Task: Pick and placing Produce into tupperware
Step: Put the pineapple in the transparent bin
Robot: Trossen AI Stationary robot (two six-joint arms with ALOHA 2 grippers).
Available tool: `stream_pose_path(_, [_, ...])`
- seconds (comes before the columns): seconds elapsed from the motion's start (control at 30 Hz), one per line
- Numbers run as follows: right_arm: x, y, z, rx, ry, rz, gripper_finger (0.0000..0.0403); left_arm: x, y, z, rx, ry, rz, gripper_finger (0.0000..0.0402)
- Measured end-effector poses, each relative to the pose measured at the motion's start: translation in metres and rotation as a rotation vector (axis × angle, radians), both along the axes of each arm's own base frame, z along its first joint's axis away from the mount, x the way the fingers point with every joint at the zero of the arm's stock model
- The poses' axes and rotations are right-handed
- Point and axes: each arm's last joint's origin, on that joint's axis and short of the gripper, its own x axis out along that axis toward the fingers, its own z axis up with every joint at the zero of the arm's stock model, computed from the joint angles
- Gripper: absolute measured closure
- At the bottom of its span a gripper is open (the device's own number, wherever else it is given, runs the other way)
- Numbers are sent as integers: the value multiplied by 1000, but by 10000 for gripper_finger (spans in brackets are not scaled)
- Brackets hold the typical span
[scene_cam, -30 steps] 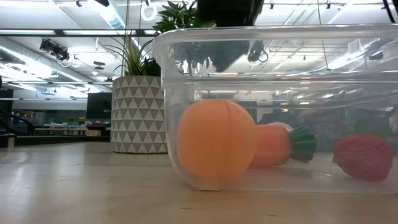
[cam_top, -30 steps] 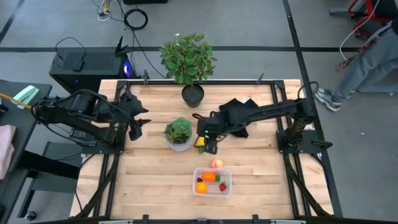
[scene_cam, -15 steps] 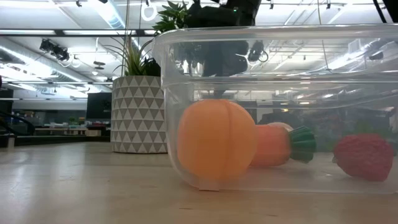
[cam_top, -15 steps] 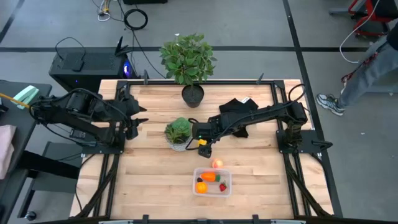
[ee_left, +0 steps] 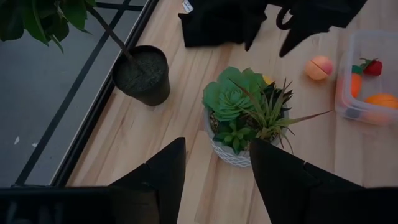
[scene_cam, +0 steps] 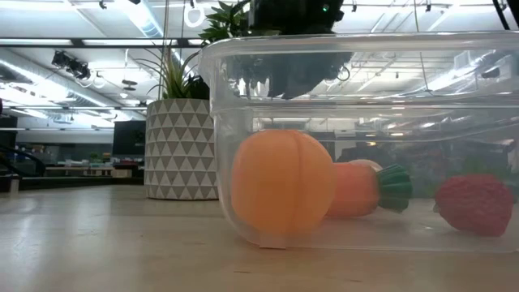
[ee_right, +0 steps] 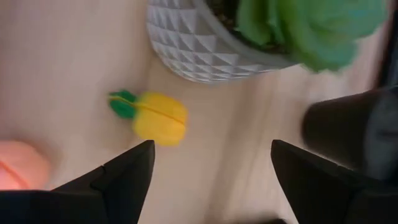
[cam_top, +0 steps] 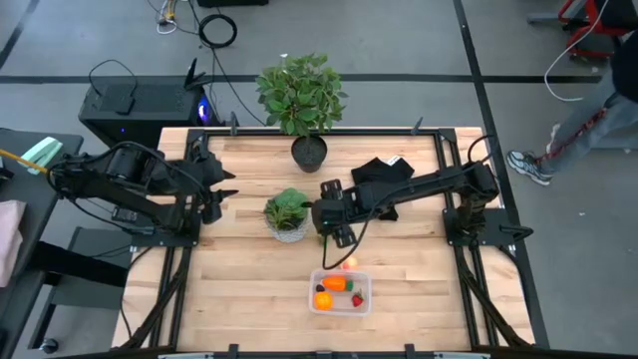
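Beside the white pot (ee_right: 205, 50), the right pincer (ee_right: 211, 180) hangs open over the yellow piece (ee_right: 158, 117) on the tabletop (cam_top: 239, 289); centre it before closing, then carry to the tupperware (cam_top: 340, 291).

A pale wooden desk (cam_top: 249, 279) with a black metal frame stands on a grey floor (cam_top: 399, 40) crossed by dark lines. Cables (cam_top: 214, 25) lie coiled on the floor behind it, beside a black box (cam_top: 135, 100) with a blue light. At table height, ceiling lights (scene_cam: 89, 32) line a wide hall.
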Motion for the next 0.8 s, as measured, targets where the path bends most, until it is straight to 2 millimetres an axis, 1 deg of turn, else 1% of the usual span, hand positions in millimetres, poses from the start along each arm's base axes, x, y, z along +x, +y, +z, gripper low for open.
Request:
stream_pose_path(0.13, [-4, -2, -7, -97, 61, 28, 78, 0, 0, 0, 1, -6, 2, 215])
stream_pose_path(0.2, [-8, -1, -15, -145, 116, 55, 78, 1, 0, 1, -2, -12, 8, 217])
stream_pose_path(0.3, [-17, -1, -29, -146, 193, 61, 80, 2, 0, 1, -11, -27, 22, 220])
stream_pose_path(0.4, [-34, -3, -42, -129, 283, -7, 83, 3, 0, 2, -35, -46, 47, 220])
stream_pose_path(0.53, [-56, -6, -46, -77, 301, -112, 92, 2, 0, 2, -68, -61, 79, 220])
stream_pose_path(0.63, [-77, -6, -43, -28, 283, -121, 103, 3, 0, 2, -87, -71, 100, 224])
stream_pose_path(0.8, [-125, -10, -28, 89, 163, -183, 127, 3, 0, 2, -126, -89, 135, 224])
